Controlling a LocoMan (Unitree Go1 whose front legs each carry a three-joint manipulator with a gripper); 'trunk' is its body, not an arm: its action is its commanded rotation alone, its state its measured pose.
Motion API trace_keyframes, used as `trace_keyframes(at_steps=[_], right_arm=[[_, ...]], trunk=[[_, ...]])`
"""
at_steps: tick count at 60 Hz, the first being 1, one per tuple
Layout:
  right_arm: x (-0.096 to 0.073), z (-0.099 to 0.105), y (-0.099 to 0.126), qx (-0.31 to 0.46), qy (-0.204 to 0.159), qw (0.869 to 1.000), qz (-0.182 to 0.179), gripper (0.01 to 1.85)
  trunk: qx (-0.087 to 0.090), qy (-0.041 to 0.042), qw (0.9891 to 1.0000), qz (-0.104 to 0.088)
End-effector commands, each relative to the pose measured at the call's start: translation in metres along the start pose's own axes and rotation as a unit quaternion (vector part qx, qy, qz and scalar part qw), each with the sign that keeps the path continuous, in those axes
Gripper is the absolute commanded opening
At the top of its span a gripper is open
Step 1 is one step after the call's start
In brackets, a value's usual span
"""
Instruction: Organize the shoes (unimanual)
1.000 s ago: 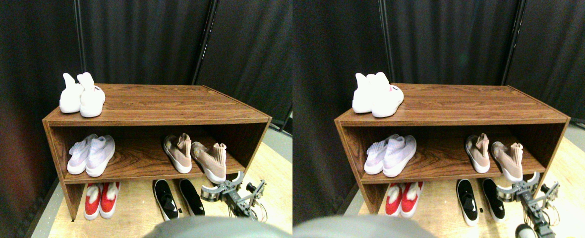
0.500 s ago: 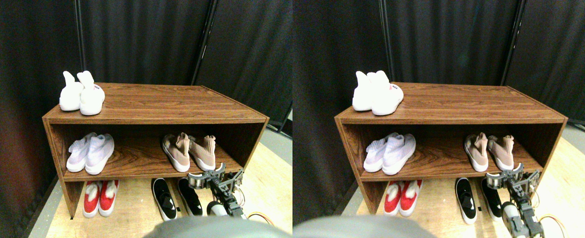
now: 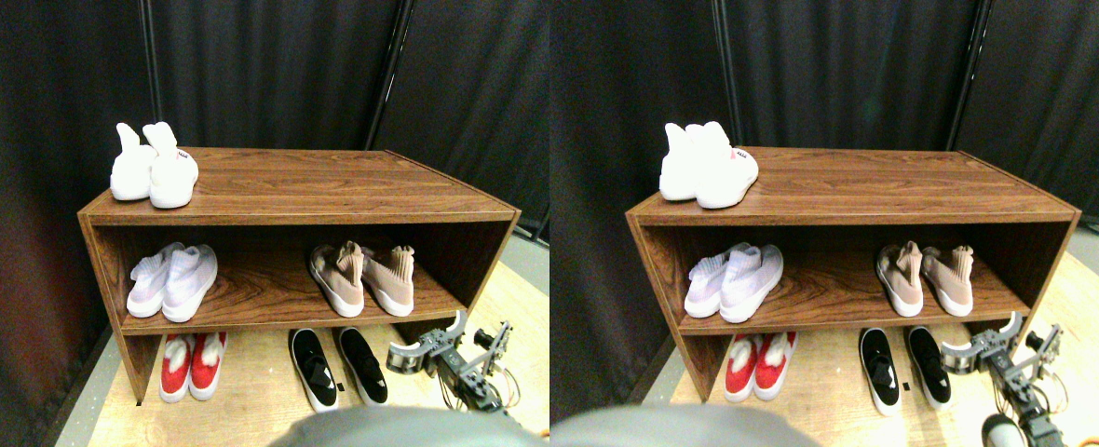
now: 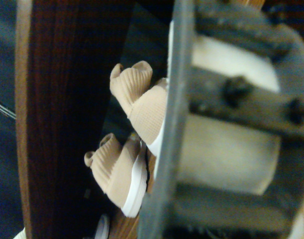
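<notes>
Dusty-pink pair (image 3: 363, 277) sits on the middle shelf, right half, the two shoes side by side and touching or nearly so, toes toward the front edge, knit collars up. They look lined up, so the tidy job reads as close to done for this pair. Right gripper (image 3: 452, 343) hangs off the shelf's front right corner, on the floor side, near the black slip-ons (image 3: 337, 363) and apart from the pink shoes. It holds nothing; its two jaws stand spread apart.

Risks, as a guess: if the arm swings back toward the shelf it could clip the right-hand pink shoe and knock it askew, since that shoe lies closest to the front edge. A low sweep could nudge the right black slip-on, just beside the jaws. The shelf's right side panel (image 3: 498, 256) is close too; a scrape there could shake the unit.

Materials: pink shoes are soft ribbed knit, sock-like collar, smooth white rubber sole; they will deform and slide easily on wood. Wrist view shows the same ribbing (image 4: 132, 99). Black slip-ons: matte upper, white sole. Pale-lavender pair (image 3: 172, 281) on the shelf's left, white pair (image 3: 152, 177) on top, red pair (image 3: 191, 365) on the floor. Shoe rack (image 3: 326, 191) is smooth dark wood-grain board, boxy, open front. Floor is pale wood; black curtain behind.
</notes>
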Motion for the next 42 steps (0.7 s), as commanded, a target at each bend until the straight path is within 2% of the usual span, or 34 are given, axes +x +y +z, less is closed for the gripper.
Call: trace_keyframes(at_steps=[1,16,22,25,27,31,34,35,36,38,42], right_arm=[[-0.008,0.0,0.016,-0.011,0.002,0.999,0.036,1.5],[-0.031,0.009,0.024,-0.018,0.011,0.998,0.053,1.5],[-0.04,0.017,0.034,-0.048,0.017,0.996,0.075,1.43],[-0.045,0.024,0.039,-0.061,0.011,0.994,0.085,1.29],[-0.046,0.025,0.04,-0.066,0.006,0.994,0.086,1.26],[-0.05,0.034,0.045,-0.071,0.002,0.992,0.106,0.86],[-0.05,0.039,0.049,-0.073,-0.047,0.99,0.109,0.44],[-0.05,0.04,0.05,-0.079,-0.055,0.989,0.112,0.36],[-0.05,0.04,0.05,-0.079,-0.055,0.989,0.112,0.36],[-0.047,0.045,0.052,-0.078,-0.082,0.987,0.117,0.06],[-0.037,0.054,0.052,-0.095,-0.1,0.982,0.127,0.06]], trunk=[[-0.014,0.0071,0.9999,0.003],[-0.012,0.0042,0.9999,-0.001],[-0.012,0.0011,0.9999,-0.003],[-0.013,0.0005,0.9999,-0.005],[-0.013,0.0005,0.9999,-0.005],[-0.013,0.0016,0.9999,-0.005],[-0.012,0.0017,0.9999,-0.006],[-0.012,0.0017,0.9999,-0.006],[-0.013,-0.0001,0.9999,-0.006],[-0.013,-0.0001,0.9999,-0.006],[-0.013,0.0003,0.9999,-0.007]])
